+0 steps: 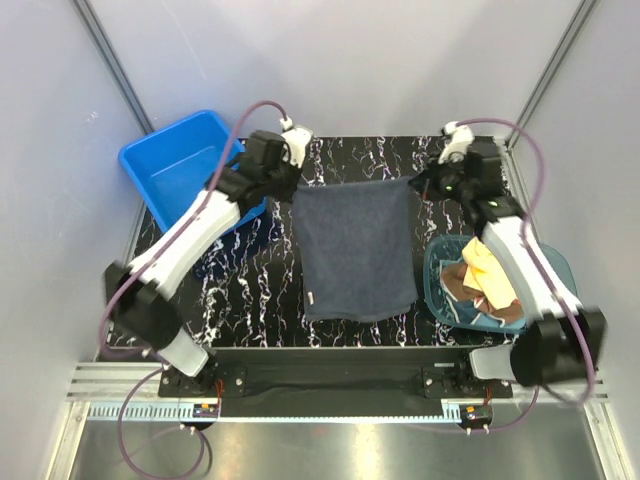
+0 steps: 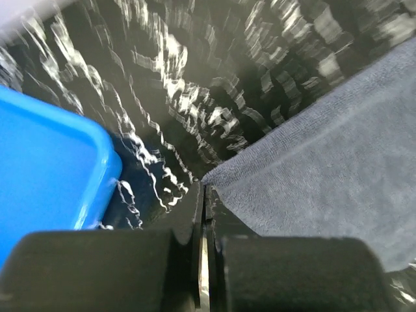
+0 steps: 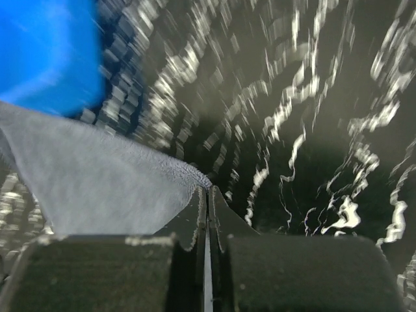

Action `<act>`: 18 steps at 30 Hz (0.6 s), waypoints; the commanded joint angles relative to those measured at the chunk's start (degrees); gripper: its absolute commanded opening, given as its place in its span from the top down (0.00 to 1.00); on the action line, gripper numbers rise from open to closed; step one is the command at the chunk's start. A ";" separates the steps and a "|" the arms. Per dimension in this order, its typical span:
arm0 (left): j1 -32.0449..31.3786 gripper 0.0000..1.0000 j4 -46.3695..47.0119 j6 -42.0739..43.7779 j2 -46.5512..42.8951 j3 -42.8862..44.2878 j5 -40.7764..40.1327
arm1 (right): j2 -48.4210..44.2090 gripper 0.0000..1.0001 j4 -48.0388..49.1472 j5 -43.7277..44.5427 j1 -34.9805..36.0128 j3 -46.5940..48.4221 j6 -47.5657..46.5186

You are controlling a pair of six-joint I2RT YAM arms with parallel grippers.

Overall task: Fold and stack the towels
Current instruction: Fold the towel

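A dark navy-grey towel [image 1: 356, 248] hangs stretched over the middle of the black marbled table [image 1: 250, 290], its near edge low toward the front. My left gripper [image 1: 296, 188] is shut on the towel's far left corner [image 2: 218, 174], the jaws pressed together on the cloth. My right gripper [image 1: 418, 183] is shut on the far right corner [image 3: 195, 174] in the same way. More towels, one yellow [image 1: 488, 272] and one brown [image 1: 462, 284], lie crumpled in the translucent teal bowl [image 1: 560, 268] at the right.
A blue plastic tub [image 1: 170, 165] stands at the far left, partly under my left arm, its rim [image 2: 97, 169] close to the left fingers. White walls and metal frame posts close in the back and sides.
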 commanded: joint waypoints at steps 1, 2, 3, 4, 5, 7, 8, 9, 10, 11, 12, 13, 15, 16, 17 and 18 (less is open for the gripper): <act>4.45 1.00 4.59 1.21 10.77 4.31 2.98 | 9.05 1.00 8.29 0.29 -0.25 1.86 -0.94; 4.99 1.00 4.94 1.73 13.76 6.43 3.07 | 14.65 1.00 8.91 0.47 -0.26 3.10 -1.21; 5.52 1.00 4.34 2.61 20.49 9.15 3.50 | 17.75 1.00 9.18 0.47 -0.34 4.77 -2.34; 6.56 1.00 3.63 2.96 23.78 15.18 3.85 | 20.91 1.00 9.36 0.38 -0.43 8.70 -2.70; 7.10 1.00 2.84 3.23 27.03 18.63 4.12 | 27.30 1.00 8.93 0.12 -0.52 11.17 -3.05; 8.33 1.00 -0.05 3.84 36.61 29.58 4.03 | 33.75 0.99 6.82 -0.93 -0.69 19.67 -3.85; 8.59 1.00 -0.93 4.19 39.78 33.13 3.77 | 39.43 0.99 6.12 -1.02 -0.87 22.51 -3.93; 8.95 1.00 -1.47 4.46 42.24 36.22 2.55 | 42.10 0.99 4.80 -1.20 -1.13 25.32 -4.02; 9.30 0.98 -1.21 4.46 46.18 40.25 2.02 | 44.74 0.97 4.27 -1.29 -1.22 30.22 -3.94; 9.56 0.76 -0.34 4.46 47.70 41.86 1.32 | 49.03 0.89 3.74 -0.42 -1.31 32.71 -3.85; 9.82 0.67 0.02 4.46 48.85 43.00 0.44 | 51.16 0.83 1.65 0.03 -1.40 35.25 -3.50; 10.09 0.64 0.37 4.29 49.99 44.32 -0.01 | 52.92 0.77 0.41 0.47 -1.40 40.07 -3.58; 10.09 0.50 0.81 3.50 49.57 44.60 -2.53 | 56.45 0.63 -3.27 3.62 -1.49 44.05 -3.58; 10.09 0.47 0.99 3.23 48.78 43.29 -2.99 | 56.89 0.61 -4.34 4.85 -1.49 46.51 -3.50; 10.00 0.45 1.08 2.80 46.08 42.32 -3.35 | 56.54 0.58 -5.39 7.74 -1.49 47.23 -3.23; 10.00 0.43 0.90 1.75 44.31 41.09 -3.78 | 56.11 0.54 -8.19 9.07 -1.57 47.84 -2.71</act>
